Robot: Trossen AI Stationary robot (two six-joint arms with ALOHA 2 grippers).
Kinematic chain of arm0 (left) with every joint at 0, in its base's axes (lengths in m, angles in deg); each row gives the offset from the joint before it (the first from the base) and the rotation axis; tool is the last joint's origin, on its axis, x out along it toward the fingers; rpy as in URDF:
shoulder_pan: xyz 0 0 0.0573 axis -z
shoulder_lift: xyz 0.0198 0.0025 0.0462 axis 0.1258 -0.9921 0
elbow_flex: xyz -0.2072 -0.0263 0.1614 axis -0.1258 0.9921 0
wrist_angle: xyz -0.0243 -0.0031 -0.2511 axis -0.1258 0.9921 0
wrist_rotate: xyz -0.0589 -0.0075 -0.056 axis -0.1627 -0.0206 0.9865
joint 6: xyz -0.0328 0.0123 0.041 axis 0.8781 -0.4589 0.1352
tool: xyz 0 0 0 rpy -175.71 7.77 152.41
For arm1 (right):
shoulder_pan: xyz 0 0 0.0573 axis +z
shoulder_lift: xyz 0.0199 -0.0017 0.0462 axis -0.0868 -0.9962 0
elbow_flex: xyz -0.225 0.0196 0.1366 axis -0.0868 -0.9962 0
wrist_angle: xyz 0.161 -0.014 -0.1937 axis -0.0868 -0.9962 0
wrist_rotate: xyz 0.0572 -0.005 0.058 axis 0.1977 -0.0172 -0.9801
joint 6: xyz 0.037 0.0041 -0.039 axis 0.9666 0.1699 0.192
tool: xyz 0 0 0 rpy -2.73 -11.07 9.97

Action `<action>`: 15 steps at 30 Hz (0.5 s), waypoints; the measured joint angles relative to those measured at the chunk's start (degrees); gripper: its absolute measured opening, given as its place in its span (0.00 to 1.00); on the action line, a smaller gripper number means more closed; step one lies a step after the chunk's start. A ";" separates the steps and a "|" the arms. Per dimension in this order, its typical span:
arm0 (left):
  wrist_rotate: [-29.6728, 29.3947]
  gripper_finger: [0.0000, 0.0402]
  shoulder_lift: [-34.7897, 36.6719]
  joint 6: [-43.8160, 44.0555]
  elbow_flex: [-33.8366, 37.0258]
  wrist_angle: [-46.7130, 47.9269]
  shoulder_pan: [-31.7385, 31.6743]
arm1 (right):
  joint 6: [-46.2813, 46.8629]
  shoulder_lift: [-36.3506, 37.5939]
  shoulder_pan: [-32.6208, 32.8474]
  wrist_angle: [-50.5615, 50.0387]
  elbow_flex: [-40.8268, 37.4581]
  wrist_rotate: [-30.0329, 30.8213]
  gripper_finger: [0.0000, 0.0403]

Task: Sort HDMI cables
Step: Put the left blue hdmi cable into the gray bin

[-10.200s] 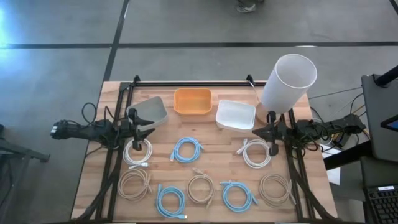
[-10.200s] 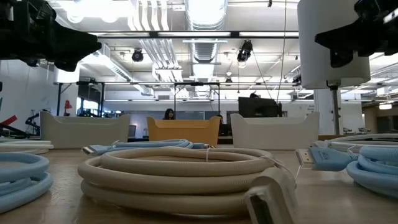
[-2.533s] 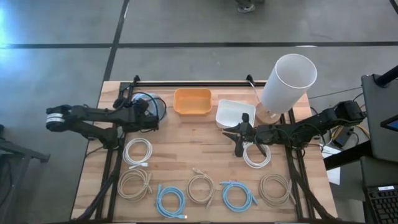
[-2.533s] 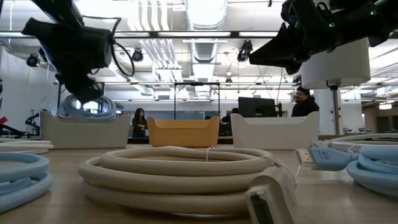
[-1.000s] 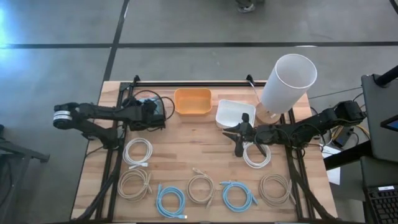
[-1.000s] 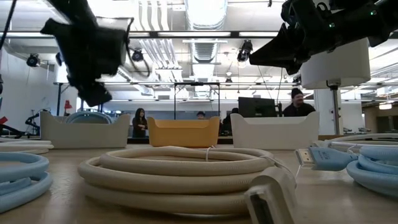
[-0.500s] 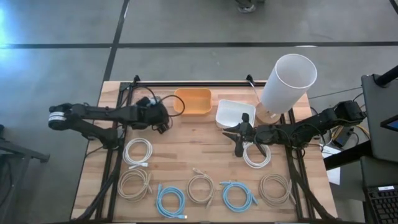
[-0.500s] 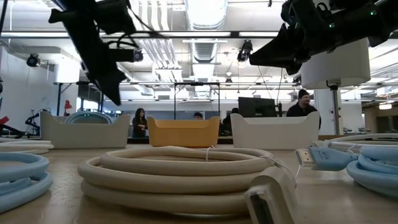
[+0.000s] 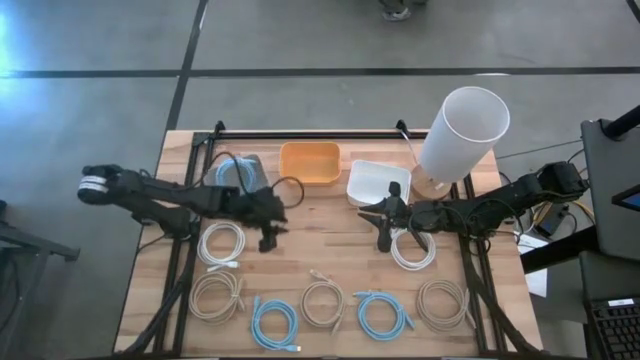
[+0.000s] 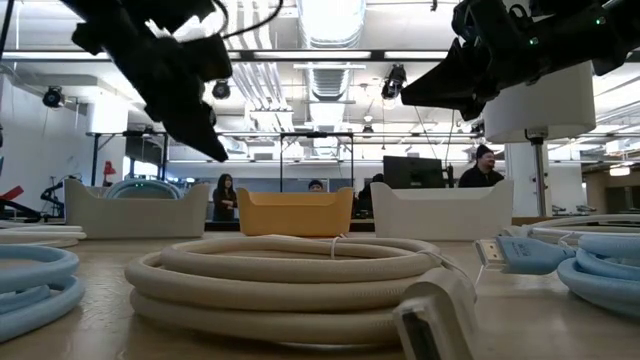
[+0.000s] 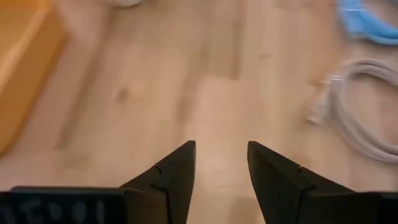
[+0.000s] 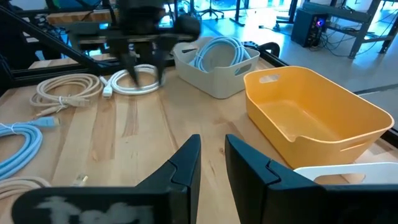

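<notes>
Left gripper (image 9: 268, 238) over the bare counter (image 9: 330, 245)
Its jaws are apart and empty. The right gripper (image 9: 381, 232) waits by a white cable (image 9: 412, 247), jaws slightly apart.

text: none legible | labels: none | brands: none | numbers: none | signs: none
</notes>
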 joint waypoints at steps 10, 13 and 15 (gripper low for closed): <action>-0.25 0.41 0.00 6.35 1.74 -7.32 14.33 | -0.15 0.00 0.00 -0.04 -0.01 0.00 0.17; -2.43 0.41 -0.22 10.26 1.74 -7.47 18.85 | -0.17 0.00 0.00 -0.08 -0.34 0.00 0.17; -3.64 0.41 -0.77 13.32 1.74 -7.90 21.94 | -0.17 0.00 0.00 -0.07 -0.82 0.00 0.17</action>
